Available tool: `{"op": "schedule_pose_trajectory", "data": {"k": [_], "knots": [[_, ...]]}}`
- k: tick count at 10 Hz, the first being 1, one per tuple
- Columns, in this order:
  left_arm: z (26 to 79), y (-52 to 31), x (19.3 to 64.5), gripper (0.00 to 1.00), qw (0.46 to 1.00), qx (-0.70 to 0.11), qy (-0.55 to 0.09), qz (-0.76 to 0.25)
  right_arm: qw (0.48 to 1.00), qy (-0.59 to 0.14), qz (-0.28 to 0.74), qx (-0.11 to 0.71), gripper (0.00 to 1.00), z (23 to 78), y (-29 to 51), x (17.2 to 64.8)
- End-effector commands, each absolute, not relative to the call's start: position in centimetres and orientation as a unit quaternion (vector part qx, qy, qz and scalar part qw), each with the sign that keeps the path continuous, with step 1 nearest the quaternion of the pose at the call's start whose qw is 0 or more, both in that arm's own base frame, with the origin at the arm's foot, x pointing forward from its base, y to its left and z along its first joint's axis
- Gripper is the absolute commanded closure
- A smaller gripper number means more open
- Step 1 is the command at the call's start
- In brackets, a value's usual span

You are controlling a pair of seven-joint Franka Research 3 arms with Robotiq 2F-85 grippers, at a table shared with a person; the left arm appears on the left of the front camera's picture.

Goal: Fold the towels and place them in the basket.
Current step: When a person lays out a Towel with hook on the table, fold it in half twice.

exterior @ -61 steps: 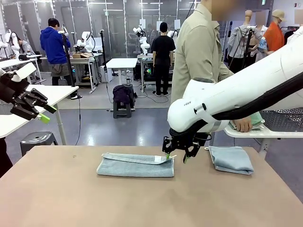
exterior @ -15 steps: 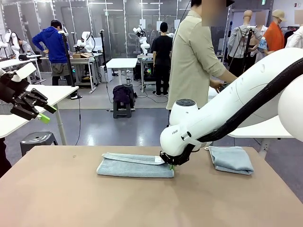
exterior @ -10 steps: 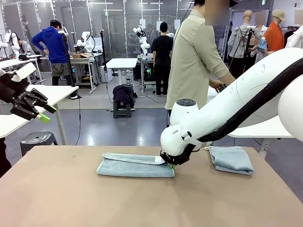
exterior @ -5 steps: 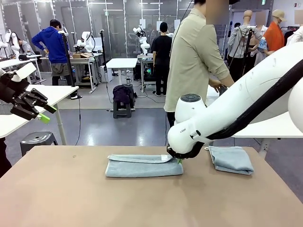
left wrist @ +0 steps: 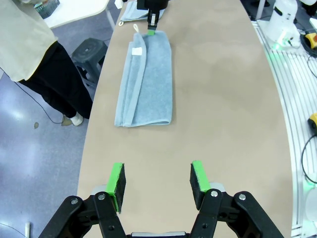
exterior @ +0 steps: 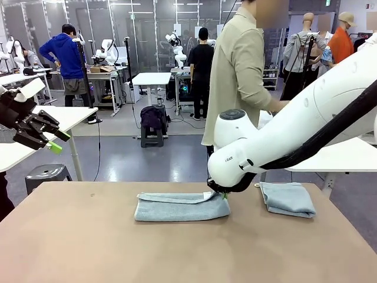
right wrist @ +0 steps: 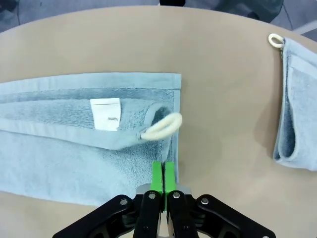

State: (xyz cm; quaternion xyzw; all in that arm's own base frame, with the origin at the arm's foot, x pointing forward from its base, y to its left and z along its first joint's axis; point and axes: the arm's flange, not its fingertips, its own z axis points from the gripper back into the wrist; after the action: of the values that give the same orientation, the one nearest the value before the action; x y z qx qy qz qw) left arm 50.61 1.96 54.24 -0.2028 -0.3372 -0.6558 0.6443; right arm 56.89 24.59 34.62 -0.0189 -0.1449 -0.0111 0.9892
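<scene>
Scene: a brown desk (exterior: 177,253) with two pale blue-grey towels on it; a person (exterior: 235,71) in a beige shirt stands at the far side, turned away.
Long towel (exterior: 181,207): folded into a narrow strip, lying left to right at mid-desk towards the far edge. Its white loop (right wrist: 163,126) and white label (right wrist: 105,114) face up at the right end.
Folded towel (exterior: 288,199): a compact stack to the right of the strip, apart from it, loop at its far left corner.
Right pincer (right wrist: 163,174): clenched, green pads pressed together, tips down on the strip's right end hem. Cloth is nipped between them.
Left pincer (left wrist: 157,179): released, pads spread, held high off the desk's left side, well apart from the towels.
Step in hand: probably folding the strip's right end over towards the left.
Doing it well: take every layer at the hem, not just the top one. Lift low, carry straight left, and lay edge on edge. Keep the loop tucked inside. The left pincer could pin the left end so the strip does not slide.
</scene>
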Motion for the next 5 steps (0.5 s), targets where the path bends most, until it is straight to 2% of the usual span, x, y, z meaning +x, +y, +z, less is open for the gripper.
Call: {"op": "schedule_pose_trajectory", "data": {"k": [1,5], "knots": [[54.3,2.0,50.6,0.33,0.644,-0.199,-0.333,-0.66,0.987,-0.154,-0.015,-0.054,0.98,37.1,27.6,56.7],[54.3,2.0,50.6,0.33,0.644,-0.199,-0.333,-0.66,0.984,-0.155,0.01,-0.086,0.98,39.9,33.0,58.8]]}}
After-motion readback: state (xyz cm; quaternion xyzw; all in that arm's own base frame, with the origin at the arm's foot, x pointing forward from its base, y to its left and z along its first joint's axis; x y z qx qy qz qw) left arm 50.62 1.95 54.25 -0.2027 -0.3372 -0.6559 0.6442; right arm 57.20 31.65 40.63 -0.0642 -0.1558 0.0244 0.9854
